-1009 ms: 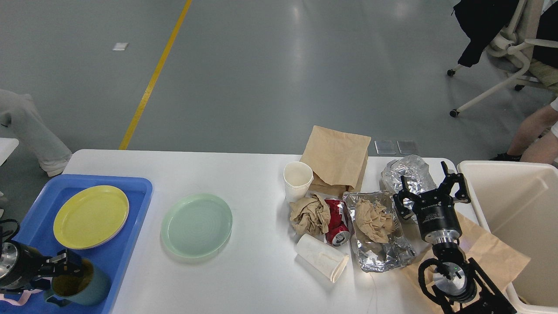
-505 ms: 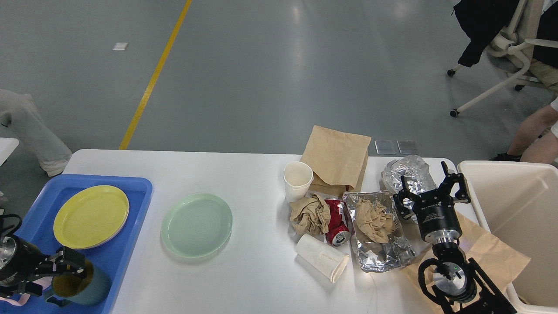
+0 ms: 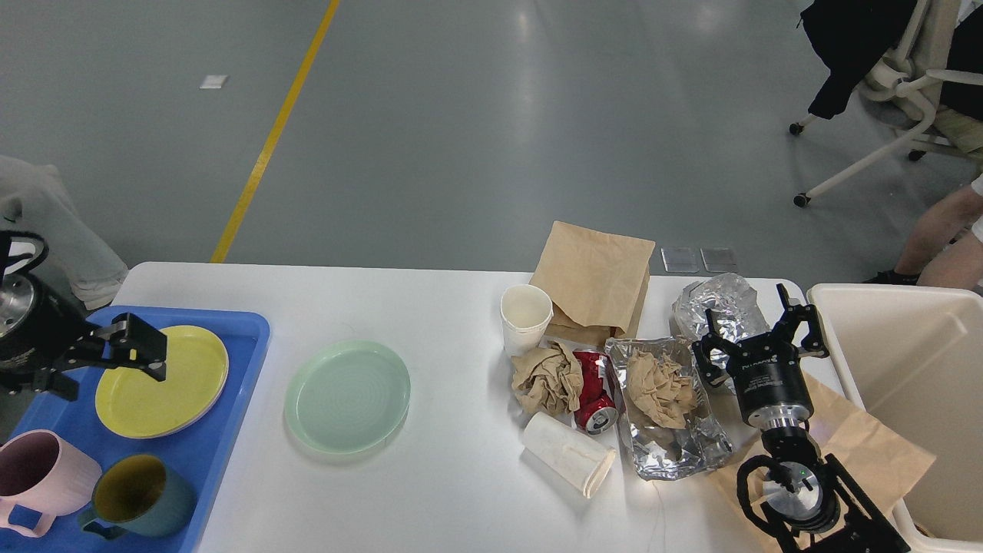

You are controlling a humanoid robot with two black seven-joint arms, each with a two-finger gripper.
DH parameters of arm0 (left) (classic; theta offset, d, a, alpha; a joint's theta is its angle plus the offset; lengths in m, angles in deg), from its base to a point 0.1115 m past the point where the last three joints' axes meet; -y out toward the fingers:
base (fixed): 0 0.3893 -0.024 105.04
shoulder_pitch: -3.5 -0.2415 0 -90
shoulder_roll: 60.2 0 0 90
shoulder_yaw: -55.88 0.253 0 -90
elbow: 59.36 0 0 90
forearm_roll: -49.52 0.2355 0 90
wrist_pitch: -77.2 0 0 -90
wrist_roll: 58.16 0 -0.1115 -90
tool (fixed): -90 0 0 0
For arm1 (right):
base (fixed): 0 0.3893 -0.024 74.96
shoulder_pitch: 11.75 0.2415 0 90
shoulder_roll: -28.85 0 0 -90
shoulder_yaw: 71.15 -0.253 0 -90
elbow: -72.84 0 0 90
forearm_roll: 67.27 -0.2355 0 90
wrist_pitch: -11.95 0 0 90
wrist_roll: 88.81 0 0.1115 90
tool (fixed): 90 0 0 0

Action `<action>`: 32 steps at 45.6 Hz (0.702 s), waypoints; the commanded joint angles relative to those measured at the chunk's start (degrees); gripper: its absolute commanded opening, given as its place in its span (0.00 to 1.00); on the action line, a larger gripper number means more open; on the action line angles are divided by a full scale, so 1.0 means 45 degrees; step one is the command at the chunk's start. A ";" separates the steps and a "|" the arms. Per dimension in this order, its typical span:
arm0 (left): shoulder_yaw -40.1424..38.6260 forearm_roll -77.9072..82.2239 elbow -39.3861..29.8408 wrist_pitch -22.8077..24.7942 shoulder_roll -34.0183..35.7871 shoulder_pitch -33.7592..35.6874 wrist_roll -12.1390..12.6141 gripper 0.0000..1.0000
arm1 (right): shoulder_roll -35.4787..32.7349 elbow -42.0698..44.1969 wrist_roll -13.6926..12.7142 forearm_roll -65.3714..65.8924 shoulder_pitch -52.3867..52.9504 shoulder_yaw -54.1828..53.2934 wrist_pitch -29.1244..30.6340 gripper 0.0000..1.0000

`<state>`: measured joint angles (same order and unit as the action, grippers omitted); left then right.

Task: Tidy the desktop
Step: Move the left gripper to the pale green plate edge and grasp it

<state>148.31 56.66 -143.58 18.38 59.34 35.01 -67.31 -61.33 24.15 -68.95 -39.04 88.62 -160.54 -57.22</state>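
Here the left gripper [image 3: 146,355] hangs empty, fingers spread, over the round yellow plate [image 3: 163,382] on the left; the right gripper [image 3: 760,332] gapes forward near crumpled foil [image 3: 718,306]. Beneath both, the wide white desktop [image 3: 445,322] runs lengthwise left to right.

Crinkled shiny foil [image 3: 670,438] on smooth white desktop [image 3: 453,307].

So on the big white rectangular desktop [image 3: 445,307], the blue plastic tray [image 3: 230,399] sits at the left edge with a round yellow plate [image 3: 184,384] in it, plus a pink mug [image 3: 38,472] and a teal mug [image 3: 142,495] nearer the front. A pale green round plate [image 3: 347,396] lies just right of the tray, and well to the right a white paper cup [image 3: 526,316] stands in front of a brown paper bag [image 3: 595,278]. The cream plastic bin [image 3: 906,384] sits off the desktop's right end.
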 commanded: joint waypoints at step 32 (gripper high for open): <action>-0.1029 -0.4066 -0.2299 0.0964 -0.3439 0.2999 -0.0017 0.96 | 0.0000 0.0000 0.0000 -0.0004 0.0000 0.0000 0.0000 1.00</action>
<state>143.02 38.05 -154.02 23.96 42.15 50.77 -67.36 -61.33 24.15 -68.95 -39.07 88.62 -160.53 -57.22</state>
